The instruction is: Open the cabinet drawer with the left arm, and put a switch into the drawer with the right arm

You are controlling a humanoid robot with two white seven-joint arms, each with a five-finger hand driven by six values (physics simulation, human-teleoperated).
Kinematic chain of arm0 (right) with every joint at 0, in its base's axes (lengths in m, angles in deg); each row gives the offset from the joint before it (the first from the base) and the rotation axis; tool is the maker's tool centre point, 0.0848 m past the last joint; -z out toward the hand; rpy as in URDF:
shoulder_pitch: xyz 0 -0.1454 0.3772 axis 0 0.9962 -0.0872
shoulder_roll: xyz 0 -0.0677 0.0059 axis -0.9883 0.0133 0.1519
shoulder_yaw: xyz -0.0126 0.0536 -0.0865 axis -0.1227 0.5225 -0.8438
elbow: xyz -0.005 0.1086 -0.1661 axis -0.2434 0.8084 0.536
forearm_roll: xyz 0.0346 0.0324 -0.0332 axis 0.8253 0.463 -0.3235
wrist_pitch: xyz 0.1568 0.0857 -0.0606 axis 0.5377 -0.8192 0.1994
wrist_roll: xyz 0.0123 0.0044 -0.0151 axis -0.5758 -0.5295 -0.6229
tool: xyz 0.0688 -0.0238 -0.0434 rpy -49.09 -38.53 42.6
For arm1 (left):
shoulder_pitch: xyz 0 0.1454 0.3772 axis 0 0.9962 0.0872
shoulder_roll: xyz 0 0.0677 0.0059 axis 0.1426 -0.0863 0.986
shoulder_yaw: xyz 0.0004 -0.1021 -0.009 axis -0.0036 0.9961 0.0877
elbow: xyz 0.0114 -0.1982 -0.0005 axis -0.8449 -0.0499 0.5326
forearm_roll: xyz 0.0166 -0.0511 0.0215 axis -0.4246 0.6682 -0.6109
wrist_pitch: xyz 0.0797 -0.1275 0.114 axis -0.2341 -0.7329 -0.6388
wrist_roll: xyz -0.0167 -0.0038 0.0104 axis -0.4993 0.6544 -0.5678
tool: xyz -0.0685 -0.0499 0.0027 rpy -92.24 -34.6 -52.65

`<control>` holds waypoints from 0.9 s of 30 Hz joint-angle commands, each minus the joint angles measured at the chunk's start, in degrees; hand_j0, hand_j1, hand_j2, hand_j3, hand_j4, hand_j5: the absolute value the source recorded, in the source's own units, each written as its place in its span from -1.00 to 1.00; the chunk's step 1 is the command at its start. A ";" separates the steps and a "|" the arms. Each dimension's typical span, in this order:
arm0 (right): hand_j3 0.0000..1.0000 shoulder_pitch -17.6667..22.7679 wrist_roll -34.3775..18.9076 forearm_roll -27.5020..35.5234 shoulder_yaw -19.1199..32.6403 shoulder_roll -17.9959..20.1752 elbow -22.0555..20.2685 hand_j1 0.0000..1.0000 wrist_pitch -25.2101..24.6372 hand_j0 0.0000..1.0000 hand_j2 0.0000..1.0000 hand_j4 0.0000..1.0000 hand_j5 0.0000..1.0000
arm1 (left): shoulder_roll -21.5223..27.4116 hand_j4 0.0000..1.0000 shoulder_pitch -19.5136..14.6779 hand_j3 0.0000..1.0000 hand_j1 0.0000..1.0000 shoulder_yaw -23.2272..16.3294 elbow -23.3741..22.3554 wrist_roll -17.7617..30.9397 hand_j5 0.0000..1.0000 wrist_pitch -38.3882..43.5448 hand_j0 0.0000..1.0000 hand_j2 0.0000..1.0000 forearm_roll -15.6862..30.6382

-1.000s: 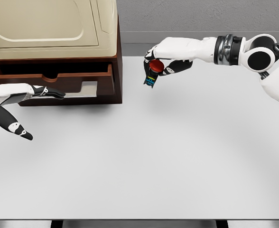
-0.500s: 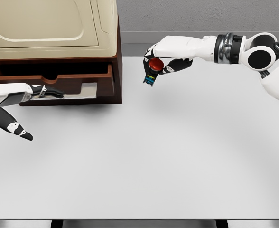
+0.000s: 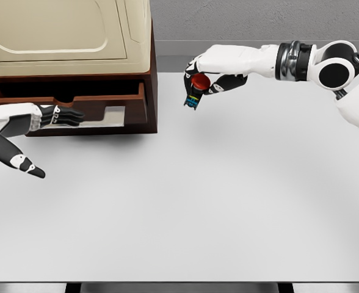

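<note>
A dark brown cabinet stands at the back left, with its drawer pulled partly out. My left hand sits at the left edge just in front of the drawer face, fingers stretched out and holding nothing. Its fingertips lie against the drawer front. My right hand hovers above the table to the right of the cabinet, shut on a switch with a red round button and a dark body that hangs below the fingers.
A cream-coloured appliance sits on top of the cabinet. The white table stretches forward to its front edge. A grey wall runs behind it.
The right hand with the switch has risen slightly and the switch has tilted a little. The left hand's fingers have shifted slightly upward along the drawer front.
</note>
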 commanded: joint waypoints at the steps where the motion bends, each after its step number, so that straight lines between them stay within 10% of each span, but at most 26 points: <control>1: -0.13 -0.09 0.03 0.31 0.06 0.02 0.05 -0.13 -0.14 -0.13 -0.13 -0.13 -0.13 | 0.08 1.00 0.12 1.00 1.00 -0.31 -0.06 0.07 1.00 0.04 1.00 1.00 -0.37; 27: -0.13 -0.88 0.03 0.48 0.15 -0.07 -0.39 -0.13 -0.23 -0.13 -0.13 -0.13 -0.13 | 2.28 1.00 0.56 1.00 1.00 0.83 -0.15 0.07 1.00 3.64 1.00 1.00 2.97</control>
